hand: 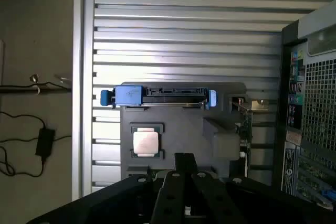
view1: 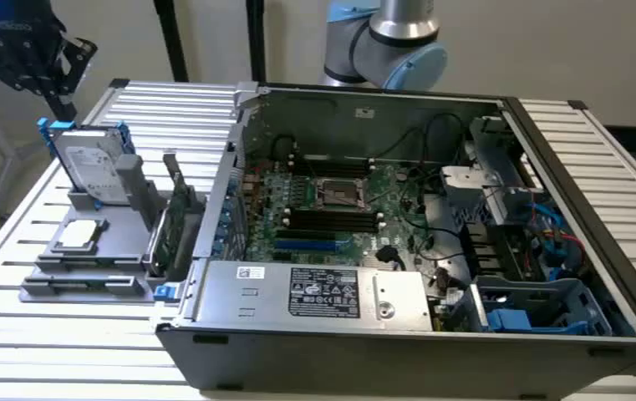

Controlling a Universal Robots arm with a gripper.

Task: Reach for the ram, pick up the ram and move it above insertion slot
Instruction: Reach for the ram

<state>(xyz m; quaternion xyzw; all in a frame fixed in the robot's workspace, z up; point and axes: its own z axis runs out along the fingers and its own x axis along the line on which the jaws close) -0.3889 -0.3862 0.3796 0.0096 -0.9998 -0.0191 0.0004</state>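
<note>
- At the exterior view's far left, the hand [view1: 63, 102] hangs high over the grey holder on the slatted counter [view1: 27, 351]. Its fingers are pressed together on nothing, and it is well apart from every part below.
- Under it, the grey holder [view1: 123, 251] carries the silver hard drive [view1: 89, 167] standing on edge, then the processor [view1: 78, 236] lying flat.
- The ram [view1: 83, 286] looks to be the dark narrow strip seated edge-up in the holder's front row, nearest the camera; I cannot tell more of it than that.
- By its kind I judge it light and stiff but fragile, a thin board that should not be bent or twisted. The safest hold seems to be the long top edge near its middle, pinched across the two thin faces, since the contact edge sits down in the holder.
- Just to the right, the taller expansion card [view1: 178, 225] stands close by, so a wide approach could knock it.
- Further right, the exterior view gives the open case [view1: 407, 351] and the black memory slots [view1: 329, 221] on its board.
- The wrist view looks straight down on the holder. It gives the hard drive's blue rails [hand: 127, 96], the processor's top face, and the hand's dark fingers [hand: 184, 163] lying over the holder's front row.
</note>
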